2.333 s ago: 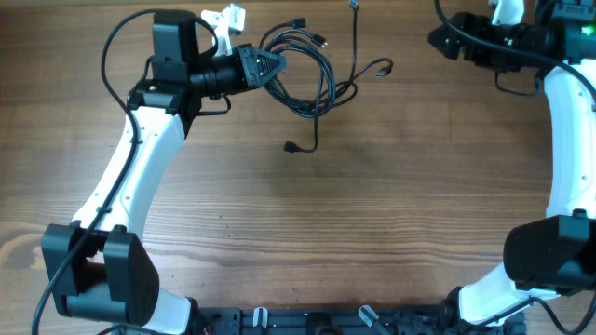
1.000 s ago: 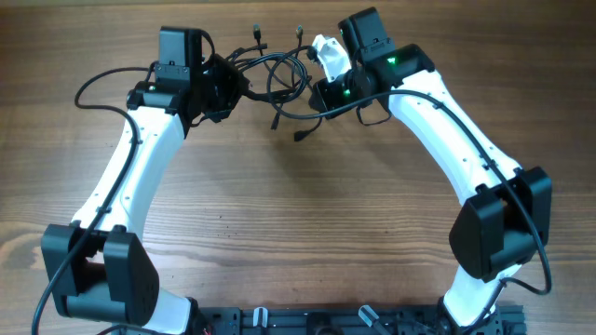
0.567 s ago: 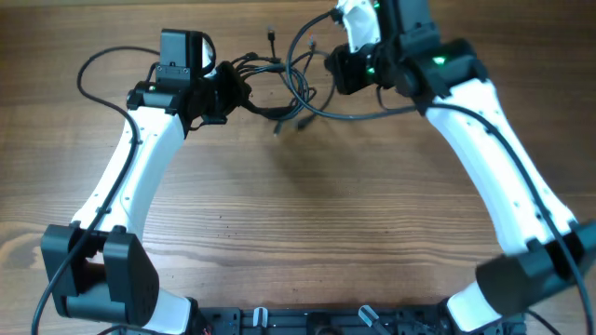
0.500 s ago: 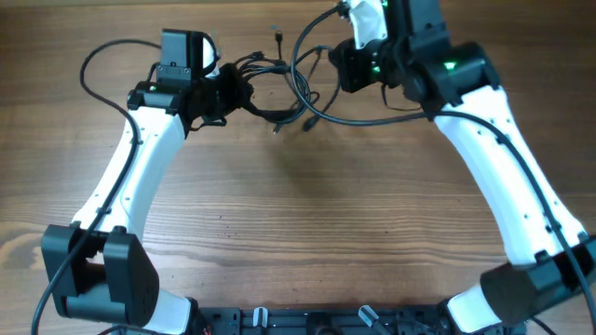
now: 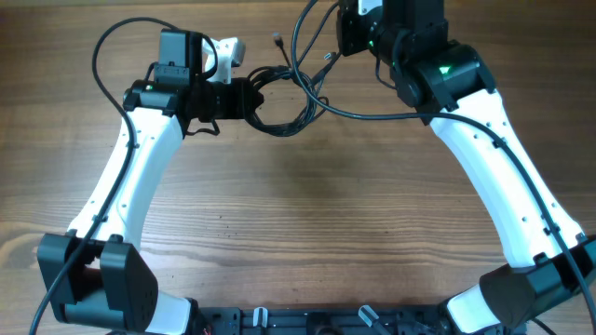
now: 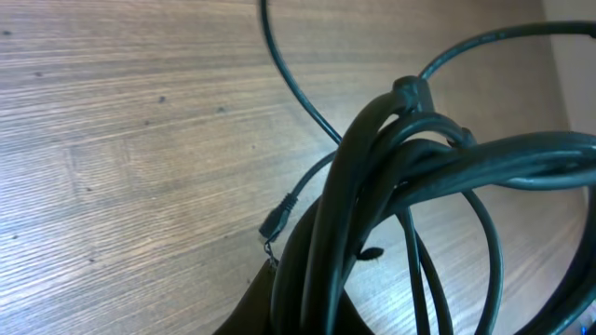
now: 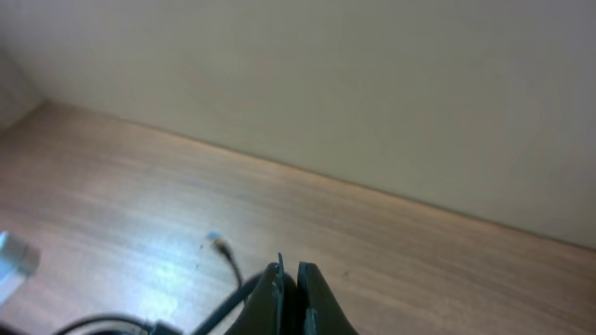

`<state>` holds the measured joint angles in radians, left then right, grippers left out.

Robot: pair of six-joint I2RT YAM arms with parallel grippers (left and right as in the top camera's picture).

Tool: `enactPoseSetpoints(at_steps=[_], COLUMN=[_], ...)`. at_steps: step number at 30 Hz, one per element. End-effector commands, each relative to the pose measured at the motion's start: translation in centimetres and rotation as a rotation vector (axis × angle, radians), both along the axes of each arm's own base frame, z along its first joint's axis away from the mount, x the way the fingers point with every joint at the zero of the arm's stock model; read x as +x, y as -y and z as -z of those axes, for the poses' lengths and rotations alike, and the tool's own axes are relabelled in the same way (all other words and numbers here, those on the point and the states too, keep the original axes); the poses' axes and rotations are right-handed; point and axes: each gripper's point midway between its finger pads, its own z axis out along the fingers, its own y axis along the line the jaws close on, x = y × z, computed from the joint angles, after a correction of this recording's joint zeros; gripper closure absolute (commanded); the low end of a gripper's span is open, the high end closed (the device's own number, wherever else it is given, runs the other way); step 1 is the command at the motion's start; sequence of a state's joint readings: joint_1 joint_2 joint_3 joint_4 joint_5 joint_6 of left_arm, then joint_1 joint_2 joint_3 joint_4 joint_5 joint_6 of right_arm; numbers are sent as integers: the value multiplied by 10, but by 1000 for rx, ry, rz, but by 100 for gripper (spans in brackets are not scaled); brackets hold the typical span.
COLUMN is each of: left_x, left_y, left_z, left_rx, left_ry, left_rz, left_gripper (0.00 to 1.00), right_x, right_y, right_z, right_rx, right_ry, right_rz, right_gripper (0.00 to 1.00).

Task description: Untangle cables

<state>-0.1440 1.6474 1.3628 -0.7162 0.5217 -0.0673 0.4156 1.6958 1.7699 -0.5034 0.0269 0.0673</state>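
The cables (image 5: 284,93) are a tangle of thin black loops at the back of the table, with one plug (image 5: 277,40) sticking out toward the far edge. My left gripper (image 5: 248,98) is shut on the left side of the bundle. In the left wrist view the thick bunch of cables (image 6: 372,195) curls up and to the right out of my left gripper (image 6: 312,316), with a small plug (image 6: 276,223) beside it. My right gripper (image 5: 349,33) is raised near the far edge. In the right wrist view my right gripper (image 7: 291,279) is shut and a cable strand (image 7: 233,296) runs up to it from the lower left.
Each arm trails its own thicker black wire: a big loop (image 5: 326,107) sweeps from the right wrist past the bundle, and another loop (image 5: 101,56) arcs left of the left arm. A pale wall (image 7: 372,93) rises just behind the table's far edge.
My right gripper closed at the bundle, then rose and pulled back toward the far edge with a strand. The loops stretched out. The left gripper kept its hold and shifted slightly toward the near side.
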Motion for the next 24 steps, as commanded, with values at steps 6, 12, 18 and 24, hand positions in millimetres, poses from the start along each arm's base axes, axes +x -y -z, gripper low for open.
enactPoseSetpoints(at_steps=[6,12,18,24], left_x=[-25,-19,2,7], left_y=[6,5,0,-10], left_z=[7,5,-1,4], left_rx=[1,-64,-178,-204], left_ry=[4,-81,-205,-284], left_rz=[177,33,-272,-452], left_gripper=[96,96,96,96], right_x=[35,12,-37,-61], right_y=[38,-4,-47,-41], right_z=[17,45,59,87], right_rx=[-18,48,145,161], right_ry=[-4,-158,-327,-515], right_rz=[215,-29,-344,-290], right_gripper=[96,53,42,42])
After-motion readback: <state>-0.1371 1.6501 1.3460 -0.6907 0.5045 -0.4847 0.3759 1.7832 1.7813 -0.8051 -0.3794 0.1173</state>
